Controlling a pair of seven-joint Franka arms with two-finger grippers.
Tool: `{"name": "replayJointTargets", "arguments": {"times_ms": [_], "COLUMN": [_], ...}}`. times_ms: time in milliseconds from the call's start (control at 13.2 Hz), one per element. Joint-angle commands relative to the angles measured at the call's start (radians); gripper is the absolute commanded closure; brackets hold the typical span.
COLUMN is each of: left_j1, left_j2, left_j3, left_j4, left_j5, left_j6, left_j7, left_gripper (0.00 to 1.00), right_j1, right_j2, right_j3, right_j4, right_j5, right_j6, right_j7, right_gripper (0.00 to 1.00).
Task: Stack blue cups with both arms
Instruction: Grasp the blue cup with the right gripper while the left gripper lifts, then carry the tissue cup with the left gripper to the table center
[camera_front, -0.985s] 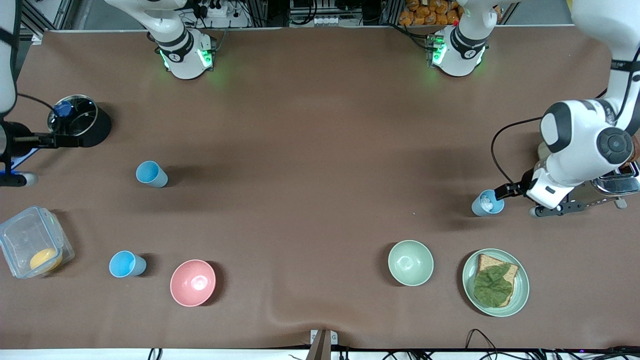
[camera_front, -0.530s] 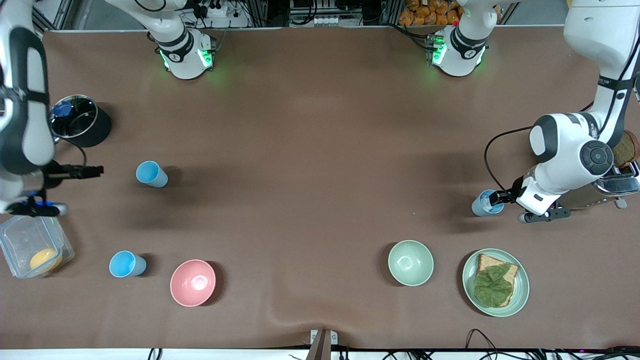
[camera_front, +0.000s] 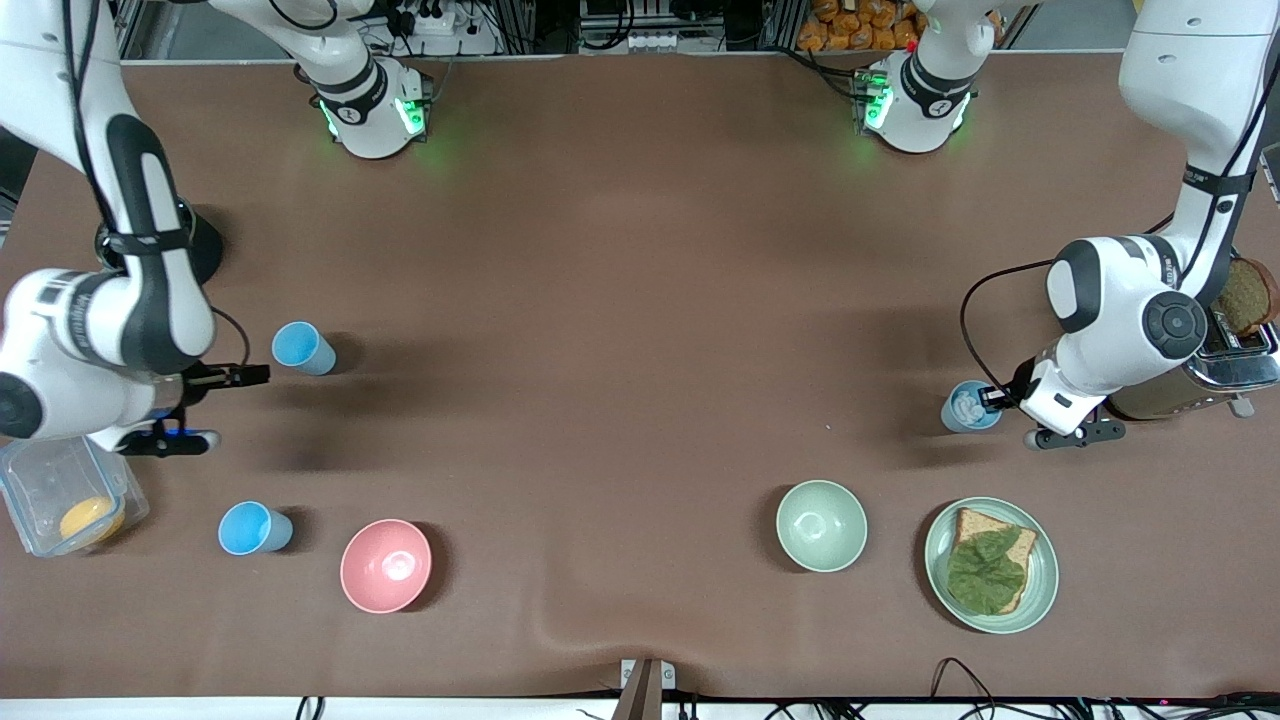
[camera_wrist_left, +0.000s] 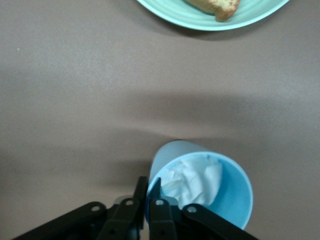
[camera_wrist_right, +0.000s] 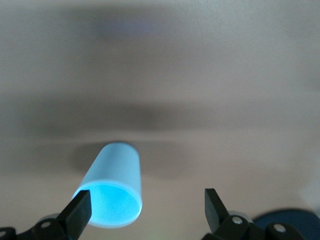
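One blue cup (camera_front: 300, 347) stands upright toward the right arm's end of the table. My right gripper (camera_front: 256, 375) is open and empty just beside it. In the right wrist view the cup (camera_wrist_right: 113, 184) sits close to one finger of the right gripper (camera_wrist_right: 147, 209). The other blue cup (camera_front: 966, 408) stands toward the left arm's end with crumpled white paper inside. My left gripper (camera_front: 990, 398) is shut on its rim. The left wrist view shows the left gripper (camera_wrist_left: 149, 184) pinching the wall of this cup (camera_wrist_left: 227, 192), one finger inside and one outside.
A brighter sky-blue cup (camera_front: 253, 528), a pink bowl (camera_front: 385, 565) and a clear box (camera_front: 60, 492) lie nearer the camera at the right arm's end. A green bowl (camera_front: 821, 525), a plate (camera_front: 940, 560) with bread, also in the left wrist view (camera_wrist_left: 175, 15), and a toaster (camera_front: 1235, 365) are at the left arm's end.
My right arm swung in from the table's end and brought its open gripper beside the cup. My left gripper came down and closed on the other cup's rim.
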Motion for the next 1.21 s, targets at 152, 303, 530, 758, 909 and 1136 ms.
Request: {"name": "replayJointTargets", "arguments": {"times_ms": [152, 303, 530, 758, 909, 1136], "left_j1": [0.002, 0.001, -0.018, -0.209, -0.303, -0.419], "left_j2": [-0.095, -0.131, -0.123, -0.063, -0.008, 0.086], "left_j3": [-0.124, -0.228, -0.383, -0.401, -0.401, -0.401], "left_j4": [0.012, 0.015, 0.05, 0.114, 0.16, 0.225], "left_j5": [-0.006, -0.008, 0.0, 0.014, 0.11, 0.265], "left_j6": [-0.008, -0.038, -0.075, -0.075, -0.075, -0.075], "left_j7": [-0.095, -0.236, -0.479, -0.759, -0.945, -1.194], "left_gripper": [1.0, 1.0, 1.0, 1.0, 1.0, 1.0], "right_j1": [-0.012, -0.001, -0.007, -0.018, -0.025, -0.033], "right_j2": [-0.03, -0.034, -0.028, -0.019, -0.017, -0.02], "right_j3": [0.01, 0.008, 0.008, 0.008, 0.008, 0.01], "right_j4": [-0.061, -0.064, -0.091, -0.093, -0.114, -0.181], "right_j5": [0.092, 0.111, 0.109, 0.106, 0.108, 0.113], "right_j6": [-0.032, -0.044, -0.023, -0.005, 0.018, 0.101], "right_j7": [-0.033, -0.033, -0.042, -0.052, -0.085, -0.087], "right_gripper": [0.0, 0.0, 0.0, 0.0, 0.0, 0.0]}}
